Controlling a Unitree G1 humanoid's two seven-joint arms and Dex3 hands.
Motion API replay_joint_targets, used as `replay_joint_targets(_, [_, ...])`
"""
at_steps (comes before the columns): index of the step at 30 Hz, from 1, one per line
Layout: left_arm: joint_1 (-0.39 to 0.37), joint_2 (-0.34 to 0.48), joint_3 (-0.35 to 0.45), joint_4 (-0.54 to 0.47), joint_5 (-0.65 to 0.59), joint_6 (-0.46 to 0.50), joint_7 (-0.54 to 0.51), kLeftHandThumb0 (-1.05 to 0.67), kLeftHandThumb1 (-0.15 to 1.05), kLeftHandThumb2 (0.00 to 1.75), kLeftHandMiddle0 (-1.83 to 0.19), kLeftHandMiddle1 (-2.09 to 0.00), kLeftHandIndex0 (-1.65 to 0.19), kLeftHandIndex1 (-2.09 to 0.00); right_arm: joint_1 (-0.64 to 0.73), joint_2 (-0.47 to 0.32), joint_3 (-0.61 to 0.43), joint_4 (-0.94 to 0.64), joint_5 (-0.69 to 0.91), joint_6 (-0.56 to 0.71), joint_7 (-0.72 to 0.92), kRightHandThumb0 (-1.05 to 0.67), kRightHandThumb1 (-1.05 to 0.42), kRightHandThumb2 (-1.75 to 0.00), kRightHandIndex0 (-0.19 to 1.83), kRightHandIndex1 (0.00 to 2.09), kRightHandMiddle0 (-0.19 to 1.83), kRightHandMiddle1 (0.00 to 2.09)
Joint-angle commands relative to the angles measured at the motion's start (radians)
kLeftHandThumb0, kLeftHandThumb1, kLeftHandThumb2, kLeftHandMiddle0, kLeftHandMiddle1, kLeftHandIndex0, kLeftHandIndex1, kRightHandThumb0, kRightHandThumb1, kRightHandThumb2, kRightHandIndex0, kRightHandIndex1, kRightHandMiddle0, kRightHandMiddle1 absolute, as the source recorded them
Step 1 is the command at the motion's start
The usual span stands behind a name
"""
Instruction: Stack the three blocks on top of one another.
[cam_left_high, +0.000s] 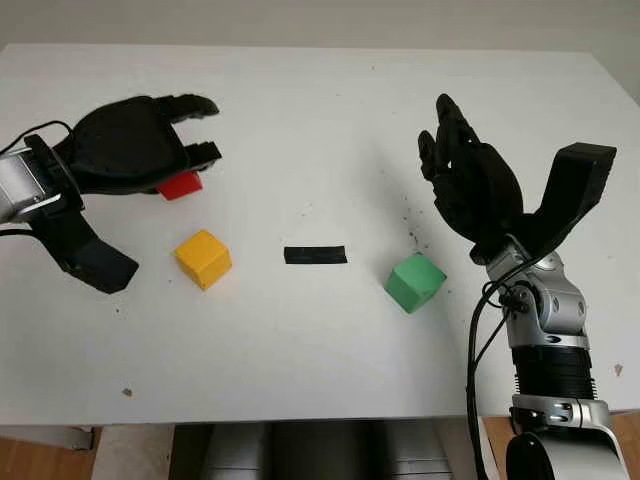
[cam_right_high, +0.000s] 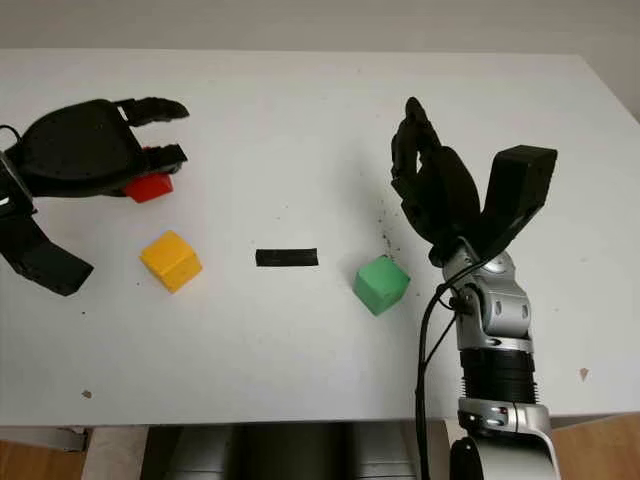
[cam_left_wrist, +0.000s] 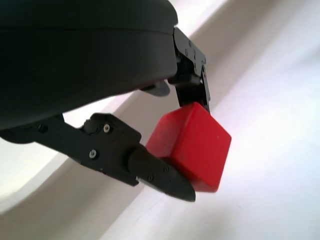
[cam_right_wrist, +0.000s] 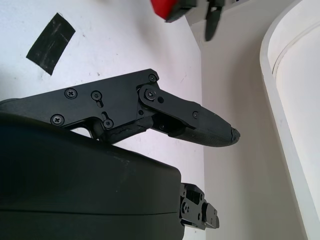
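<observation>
My left hand (cam_left_high: 192, 160) is at the table's left, with its fingers (cam_left_wrist: 160, 175) closed on opposite sides of the red block (cam_left_wrist: 192, 147), which peeks out under the hand (cam_left_high: 180, 186). The block hangs clear of the table. A yellow block (cam_left_high: 203, 258) sits just in front of that hand, tilted on the table. The green block (cam_left_high: 415, 282) lies right of centre. My right hand (cam_left_high: 460, 160) hovers open just behind and right of the green block, holding nothing.
A strip of black tape (cam_left_high: 315, 255) lies flat between the yellow and green blocks. The white table (cam_left_high: 320, 110) stretches back behind the hands, and its front edge (cam_left_high: 300, 415) runs near the bottom.
</observation>
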Motion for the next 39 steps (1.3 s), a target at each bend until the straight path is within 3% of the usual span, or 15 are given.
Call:
replay_joint_targets(1, [-0.018, -0.030, 0.059, -0.051, -0.100, 0.012, -0.110, -0.35, 0.90, 0.05, -0.24, -0.17, -0.44, -1.27, -0.010, -0.009, -0.004, -0.002, 0.001, -0.004, 0.000, -0.65, -1.05, -0.75, -0.19, 0.00, -0.19, 0.00])
replay_joint_targets(5, [0.001, -0.077, 0.128, -0.172, -0.274, 0.074, -0.397, -0.39, 0.95, 0.06, -0.18, -0.06, -0.31, -1.49, -0.007, -0.006, -0.001, -0.007, 0.002, -0.005, 0.000, -0.65, -1.05, -0.74, -0.19, 0.00, -0.19, 0.00])
replay_joint_targets(14, [0.020, -0.194, 0.194, -0.321, -0.509, 0.197, -0.765, -0.34, 0.94, 0.05, -0.10, -0.04, -0.36, -1.38, 0.000, 0.001, 0.002, -0.018, 0.005, -0.003, -0.004, -0.65, -1.05, -0.76, -0.19, 0.00, -0.19, 0.00])
replay_joint_targets(24, [0.045, -0.303, 0.253, -0.294, -0.743, 0.232, -0.884, -0.38, 0.94, 0.06, -0.13, -0.06, -0.39, -1.49, 0.020, 0.009, 0.001, -0.037, 0.006, -0.007, -0.015, -0.64, -1.05, -0.76, -0.19, 0.00, -0.19, 0.00])
replay_joint_targets(28, [0.073, -0.335, 0.267, -0.328, -0.788, 0.303, -0.922, -0.43, 0.95, 0.06, -0.10, -0.05, -0.33, -1.56, 0.022, 0.007, 0.003, -0.036, 0.004, -0.010, -0.014, -0.65, -1.05, -0.75, -0.19, 0.00, -0.19, 0.00])
replay_joint_targets(33, [0.097, -0.355, 0.246, -0.364, -0.750, 0.348, -0.913, -0.42, 0.94, 0.05, -0.08, -0.05, -0.32, -1.62, 0.022, 0.005, 0.007, -0.033, 0.001, -0.019, -0.008, -0.65, -1.05, -0.76, -0.19, 0.00, -0.19, 0.00])
replay_joint_targets(39, [0.105, -0.371, 0.219, -0.354, -0.678, 0.317, -0.885, -0.40, 0.94, 0.05, -0.09, -0.06, -0.29, -1.68, 0.024, 0.001, 0.009, -0.040, 0.002, -0.016, -0.006, -0.64, -1.05, -0.76, -0.19, 0.00, -0.19, 0.00])
